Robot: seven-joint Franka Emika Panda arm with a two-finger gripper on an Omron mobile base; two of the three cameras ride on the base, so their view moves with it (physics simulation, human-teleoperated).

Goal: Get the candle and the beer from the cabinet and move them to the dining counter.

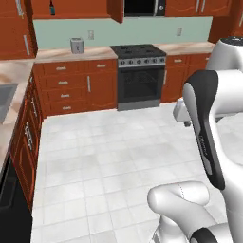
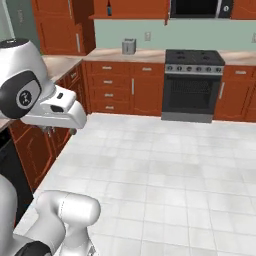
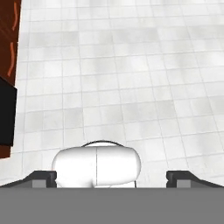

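Observation:
The beer is a slim dark bottle standing in the cabinet, high on the far wall, with a door swung open. The candle is hidden from these views. The dining counter is out of view. My gripper hangs over the white floor, far from the cabinet. It points down and is open, with its fingertips wide apart and nothing between them. In the right base view the hand sits at mid-left.
A grey toaster stands on the far marbled counter, left of the black stove. A counter with a sink runs along the left wall. White tiled floor lies between.

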